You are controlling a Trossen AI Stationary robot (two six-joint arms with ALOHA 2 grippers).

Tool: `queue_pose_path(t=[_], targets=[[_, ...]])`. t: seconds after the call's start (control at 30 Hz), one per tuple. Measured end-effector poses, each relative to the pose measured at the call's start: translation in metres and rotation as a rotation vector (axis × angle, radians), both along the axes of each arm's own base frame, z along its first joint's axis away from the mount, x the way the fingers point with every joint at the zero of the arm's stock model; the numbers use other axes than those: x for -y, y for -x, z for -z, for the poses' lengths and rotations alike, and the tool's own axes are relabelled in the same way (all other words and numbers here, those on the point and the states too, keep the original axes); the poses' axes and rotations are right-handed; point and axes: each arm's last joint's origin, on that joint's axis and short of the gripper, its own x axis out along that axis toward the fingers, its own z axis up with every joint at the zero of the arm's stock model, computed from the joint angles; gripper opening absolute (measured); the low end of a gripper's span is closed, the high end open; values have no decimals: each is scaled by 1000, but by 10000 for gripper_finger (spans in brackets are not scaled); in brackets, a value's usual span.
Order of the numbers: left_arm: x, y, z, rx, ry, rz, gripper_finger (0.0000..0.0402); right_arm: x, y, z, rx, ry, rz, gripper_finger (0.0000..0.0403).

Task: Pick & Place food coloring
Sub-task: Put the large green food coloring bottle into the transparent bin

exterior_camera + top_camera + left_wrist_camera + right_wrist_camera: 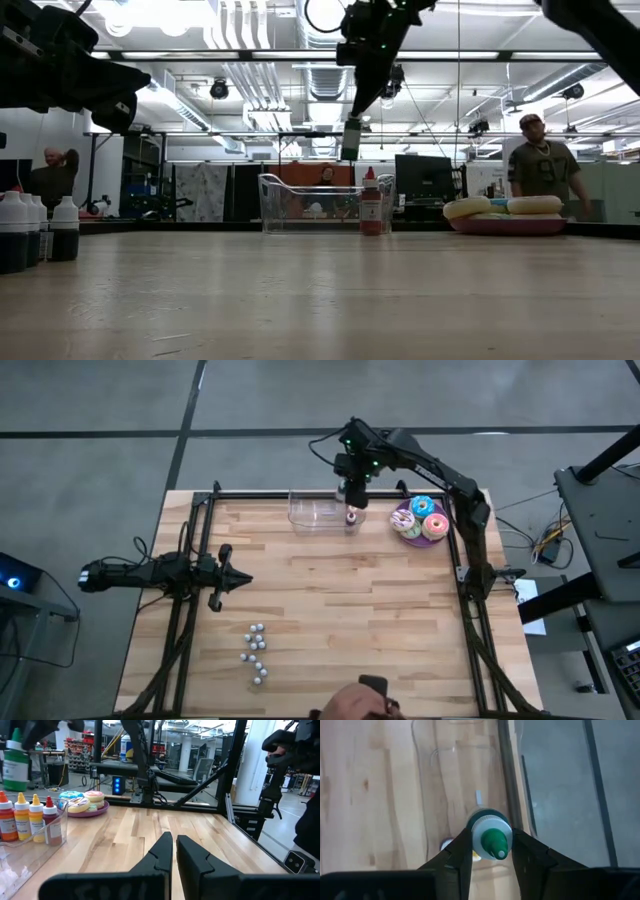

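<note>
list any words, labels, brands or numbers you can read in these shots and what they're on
No text can be read in any view.
Green-capped food coloring bottle held in the right gripper: no label shows.
Red-capped bottle beside the clear bin: label area too small to read.
Dark bottles at the low view's left edge: white bands, blurred, no readable print.
Person's shirt in the background: markings too blurred to read.

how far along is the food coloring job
Midway, it seems. Done: a red-capped bottle stands at the clear bin; in or beside it, I can't tell. In hand: the right pincer holds a green-capped bottle above the bin. Left: setting it down. The left pincer waits shut.
</note>
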Motion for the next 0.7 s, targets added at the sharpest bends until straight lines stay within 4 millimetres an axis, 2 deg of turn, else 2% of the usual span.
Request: queue_pose_path(t=[0.3,0.7], targets=[[0,0,0,0,0,0,0,17,-25,23,-24,-10,4,102],[0,0,0,0,0,0,0,43,-31,63,-99,-46,42,102]])
